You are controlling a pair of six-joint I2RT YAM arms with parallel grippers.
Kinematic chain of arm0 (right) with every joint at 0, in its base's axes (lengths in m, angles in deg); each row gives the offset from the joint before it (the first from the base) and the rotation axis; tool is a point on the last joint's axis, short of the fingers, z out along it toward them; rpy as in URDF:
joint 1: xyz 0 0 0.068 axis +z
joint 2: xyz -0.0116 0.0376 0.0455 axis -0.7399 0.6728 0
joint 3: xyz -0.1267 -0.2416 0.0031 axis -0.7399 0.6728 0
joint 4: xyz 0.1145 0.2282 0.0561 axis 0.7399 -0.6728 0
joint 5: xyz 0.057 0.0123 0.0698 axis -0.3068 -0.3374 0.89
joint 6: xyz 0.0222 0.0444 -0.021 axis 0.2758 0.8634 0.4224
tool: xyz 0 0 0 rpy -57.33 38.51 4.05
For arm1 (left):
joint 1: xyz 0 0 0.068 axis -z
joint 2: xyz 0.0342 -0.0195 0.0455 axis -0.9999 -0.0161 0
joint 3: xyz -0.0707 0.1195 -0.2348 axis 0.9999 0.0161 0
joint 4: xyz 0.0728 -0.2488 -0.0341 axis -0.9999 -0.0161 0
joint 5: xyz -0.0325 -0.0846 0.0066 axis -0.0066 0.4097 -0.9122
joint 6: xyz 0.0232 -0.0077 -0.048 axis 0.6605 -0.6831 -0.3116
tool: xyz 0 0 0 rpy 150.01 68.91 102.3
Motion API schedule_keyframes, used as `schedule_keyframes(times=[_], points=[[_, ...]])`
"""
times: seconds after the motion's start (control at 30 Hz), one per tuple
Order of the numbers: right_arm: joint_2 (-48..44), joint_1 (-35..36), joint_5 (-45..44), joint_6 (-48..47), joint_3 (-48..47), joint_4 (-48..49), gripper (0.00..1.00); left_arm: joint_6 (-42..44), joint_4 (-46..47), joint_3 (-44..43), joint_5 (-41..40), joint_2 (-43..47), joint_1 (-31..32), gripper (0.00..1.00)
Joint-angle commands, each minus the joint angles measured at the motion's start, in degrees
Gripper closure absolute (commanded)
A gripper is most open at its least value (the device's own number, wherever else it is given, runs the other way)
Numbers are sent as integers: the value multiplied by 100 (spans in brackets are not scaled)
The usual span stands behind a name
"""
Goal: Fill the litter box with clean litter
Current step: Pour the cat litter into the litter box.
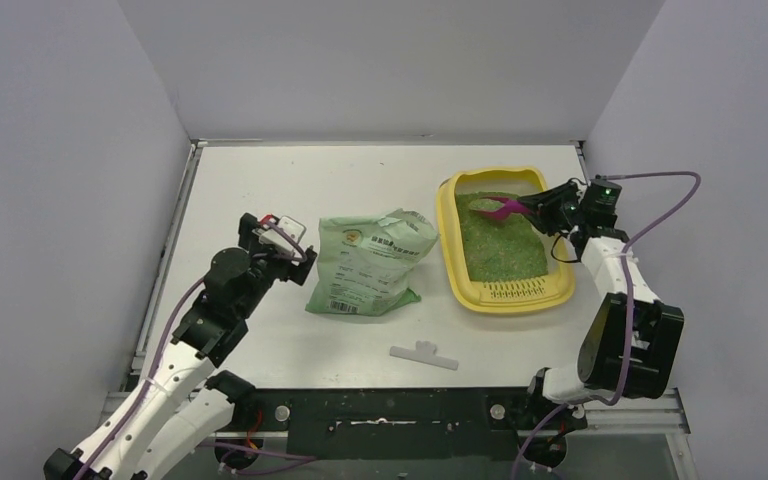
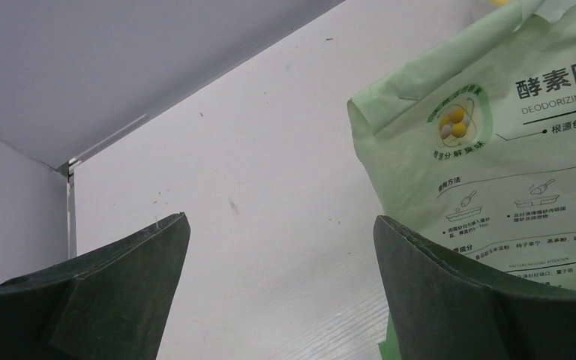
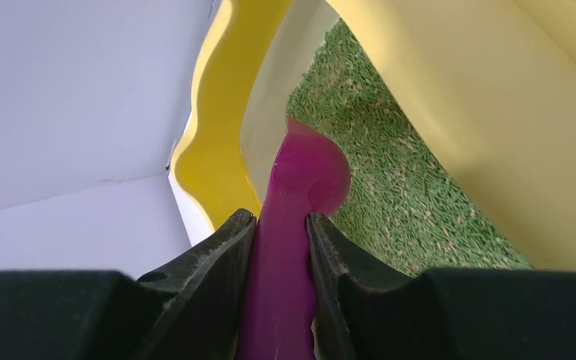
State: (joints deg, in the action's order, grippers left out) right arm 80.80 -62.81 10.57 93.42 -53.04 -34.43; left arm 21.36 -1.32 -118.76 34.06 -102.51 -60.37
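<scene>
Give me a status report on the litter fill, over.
Left gripper open beside the bag. Right gripper shut on the scoop, inside the litter box. Clean litter covers its floor. White clip lies apart from it.

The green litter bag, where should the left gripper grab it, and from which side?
Probably its left edge near the far corner, approached from the left: the bag stands upright, so its edges offer a pinch, and the open left gripper faces that edge.

L gripper (image 1: 293, 238) jaws wide apart, aimed 2 o'clock. R gripper (image 1: 538, 207) aimed 9 o'clock, clamped on magenta scoop (image 1: 495, 208).
</scene>
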Motion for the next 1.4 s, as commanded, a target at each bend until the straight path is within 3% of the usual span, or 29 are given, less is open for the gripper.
schedule_keyframes(times=[0.0,0.37,0.83,1.17,1.37], points=[[197,296,-621,160,-635,556,100,-101,409,-326,-238,-239,5,8],[253,406,-1571,344,-747,572,100,25,423,-262,-362,-273,-8,8],[-914,-17,-2302,341,-19,181,100,-2,413,-287,-201,-399,-41,8],[-1595,-29,-2264,352,422,-189,100,42,405,-294,-183,-419,-41,8],[-2484,-59,-1839,283,934,-640,100,55,405,-302,-183,-440,-41,8]])
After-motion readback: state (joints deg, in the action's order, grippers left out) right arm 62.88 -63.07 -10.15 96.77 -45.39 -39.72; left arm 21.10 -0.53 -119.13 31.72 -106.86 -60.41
